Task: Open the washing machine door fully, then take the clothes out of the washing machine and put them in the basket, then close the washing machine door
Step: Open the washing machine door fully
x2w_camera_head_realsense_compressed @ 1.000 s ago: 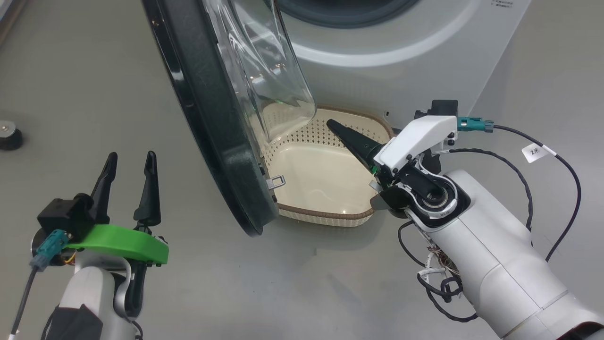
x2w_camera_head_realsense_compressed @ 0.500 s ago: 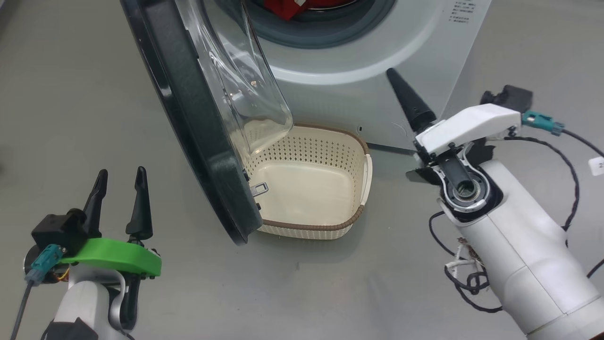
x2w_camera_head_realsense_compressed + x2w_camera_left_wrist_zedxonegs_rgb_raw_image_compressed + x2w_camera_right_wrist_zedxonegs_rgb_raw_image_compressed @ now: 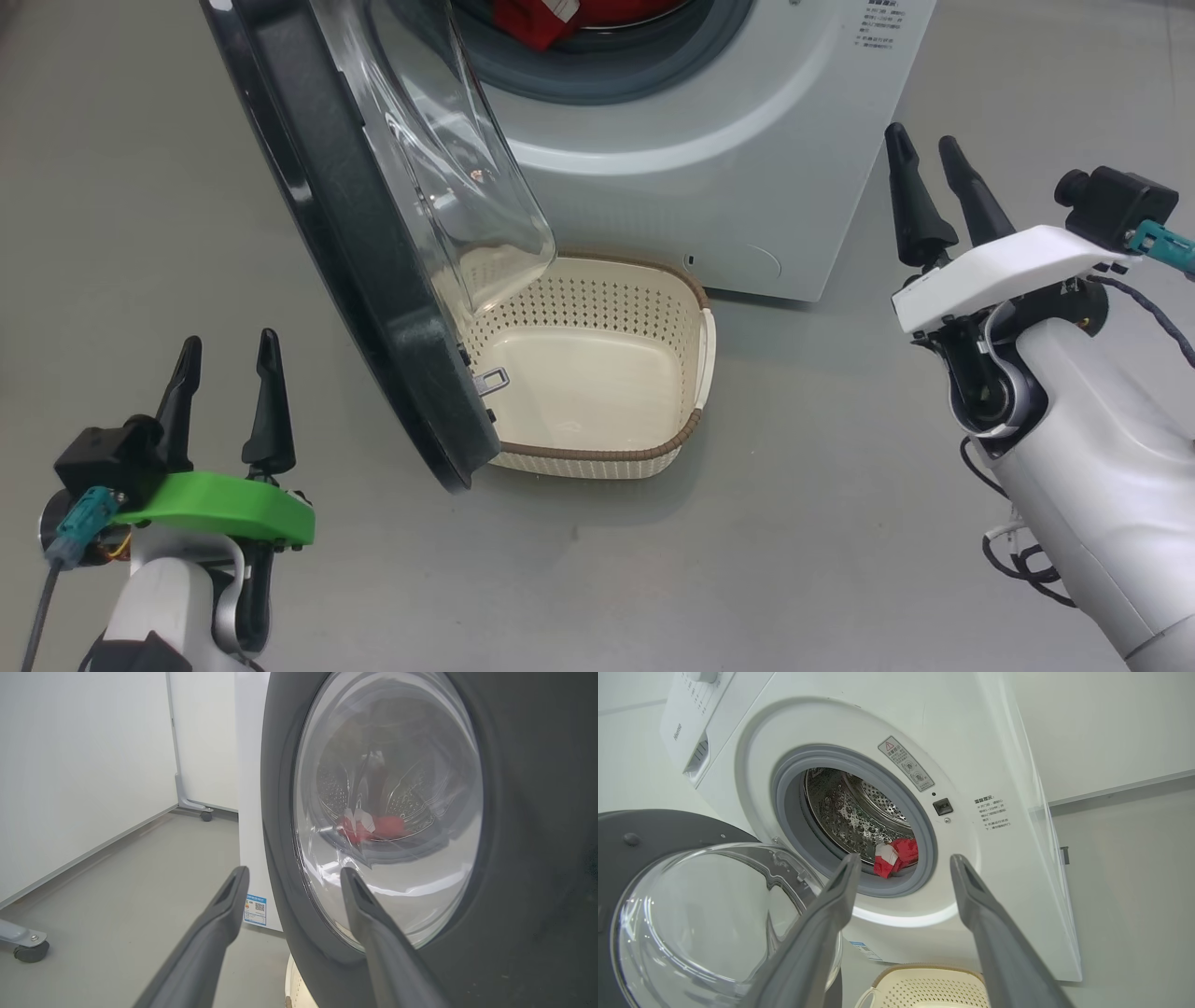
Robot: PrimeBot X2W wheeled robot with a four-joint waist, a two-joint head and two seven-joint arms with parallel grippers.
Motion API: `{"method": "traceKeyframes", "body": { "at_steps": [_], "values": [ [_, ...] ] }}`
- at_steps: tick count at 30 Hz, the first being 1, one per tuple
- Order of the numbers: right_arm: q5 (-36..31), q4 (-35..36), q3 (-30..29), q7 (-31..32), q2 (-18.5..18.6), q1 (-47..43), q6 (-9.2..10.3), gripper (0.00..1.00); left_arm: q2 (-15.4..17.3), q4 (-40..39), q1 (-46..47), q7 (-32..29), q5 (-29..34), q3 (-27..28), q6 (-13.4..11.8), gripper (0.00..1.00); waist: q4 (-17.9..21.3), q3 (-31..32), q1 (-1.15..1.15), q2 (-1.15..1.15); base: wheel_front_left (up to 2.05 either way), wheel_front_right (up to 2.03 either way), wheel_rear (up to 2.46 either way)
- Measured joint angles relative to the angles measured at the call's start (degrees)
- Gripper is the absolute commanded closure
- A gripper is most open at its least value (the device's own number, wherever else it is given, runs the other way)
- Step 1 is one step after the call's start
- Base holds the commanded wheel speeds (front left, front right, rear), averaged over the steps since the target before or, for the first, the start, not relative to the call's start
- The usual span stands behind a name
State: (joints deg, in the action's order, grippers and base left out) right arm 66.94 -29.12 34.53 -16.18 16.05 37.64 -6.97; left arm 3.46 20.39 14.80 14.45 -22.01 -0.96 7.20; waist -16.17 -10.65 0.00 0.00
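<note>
Red clothes (image 3: 896,856) are seen bunched at the front lip of the steel drum (image 3: 850,807) inside the washing machine (image 3: 709,159), w/ the washing machine door (image 3: 345,243) swung out at left, its black rim edge-on to the head cam. Cream basket (image 3: 597,455) is set on the grey floor (image 3: 794,523) just in front of the machine, below the opening & partly under the open door. Left gripper (image 3: 231,338) is held low at left, outside the door, jaws spread & free. Right gripper (image 3: 921,134) is raised at right of the machine, jaws spread & free, well apart from the clothes.
</note>
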Motion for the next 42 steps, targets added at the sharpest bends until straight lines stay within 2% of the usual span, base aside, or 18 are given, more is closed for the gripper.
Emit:
{"method": "traceKeyframes", "body": {
  "at_steps": [1, 4, 9, 14, 18, 25, 33, 38, 39, 40, 41, 42],
  "values": [
    [-2.11, -0.36, -0.08, 0.32, 0.49, 0.00, 0.11, 0.00, -0.04, -0.07, -0.09, 0.00, 0.04, 0.00, 0.00, 0.00, 0.07, 0.05, 0.00, 0.00, 0.00, 0.00, 0.00],
    [-7.89, -0.91, -0.77, 0.88, 1.36, -0.02, 2.43, 0.00, -0.11, -0.19, -0.16, 0.00, 0.13, 0.15, 0.00, 0.00, 0.22, 0.15, 0.00, 0.00, 0.00, 0.00, 0.00],
    [-18.64, 1.52, -5.57, 1.24, 1.60, 0.01, 6.79, 0.00, -0.14, -0.26, -0.27, 0.00, 0.43, 0.69, 0.00, 0.00, 0.43, 0.09, 0.00, 0.00, 0.00, 0.00, 0.00],
    [-27.22, 3.80, -5.14, 1.24, 1.38, -1.05, 10.35, 0.00, -0.30, -0.30, -0.46, 0.00, 0.45, 1.01, 0.00, 0.00, 0.48, 0.00, 0.00, 0.00, 0.00, 0.00, 0.00],
    [-32.65, 4.60, -4.05, 1.24, 0.34, -5.22, 12.70, 0.00, -0.43, -0.43, -0.47, 0.00, 0.89, 1.38, 0.00, 0.00, 0.33, 0.01, 0.00, 0.00, 0.00, 0.00, 0.00],
    [-36.79, 3.77, -3.92, 1.24, -0.60, -9.83, 13.69, 0.00, -0.63, -0.45, -0.47, 0.00, 1.15, 1.81, 0.00, 0.00, 0.13, 0.27, 0.00, 0.00, 0.00, 0.00, 0.00],
    [-41.76, 3.13, -5.65, 1.24, -1.74, -11.29, 13.77, 0.00, -0.77, -0.51, -0.55, 0.00, 2.04, 2.18, 0.00, 0.00, 0.07, 0.84, 0.00, 0.00, 0.00, 0.00, 0.00],
    [-42.53, 3.12, -7.15, 1.24, -3.32, -12.76, 13.78, 0.00, -0.83, -0.51, -0.87, 0.00, 2.45, 2.18, 0.00, 0.00, 0.17, 1.52, 0.00, 0.00, 0.00, 0.00, 0.00],
    [-42.70, 3.14, -7.48, 1.24, -3.50, -13.02, 13.78, 0.00, -0.85, -0.51, -0.97, 0.00, 2.45, 2.18, 0.00, 0.04, 0.20, 1.60, 0.00, 0.00, 0.00, 0.00, 0.00],
    [-42.70, 3.14, -7.48, 1.24, -3.50, -13.02, 13.78, 0.00, -0.85, -0.51, -0.97, 0.00, 2.45, 2.18, 0.00, 0.75, 0.20, 1.60, 0.00, 0.00, 0.00, 0.00, 0.00],
    [-42.98, 3.15, -7.78, 1.24, -3.61, -13.27, 13.78, 0.00, -0.88, -0.49, -1.05, 0.00, 2.45, 2.18, 0.00, 1.00, 0.23, 1.67, 0.00, 0.00, 0.00, 0.00, 0.00],
    [-43.18, 3.18, -8.08, 1.24, -3.68, -13.49, 13.78, 0.00, -0.88, -0.49, -1.13, 0.00, 2.45, 2.14, 0.00, 1.00, 0.26, 1.74, 0.00, 0.00, 0.00, 0.00, 0.00]
  ]
}}
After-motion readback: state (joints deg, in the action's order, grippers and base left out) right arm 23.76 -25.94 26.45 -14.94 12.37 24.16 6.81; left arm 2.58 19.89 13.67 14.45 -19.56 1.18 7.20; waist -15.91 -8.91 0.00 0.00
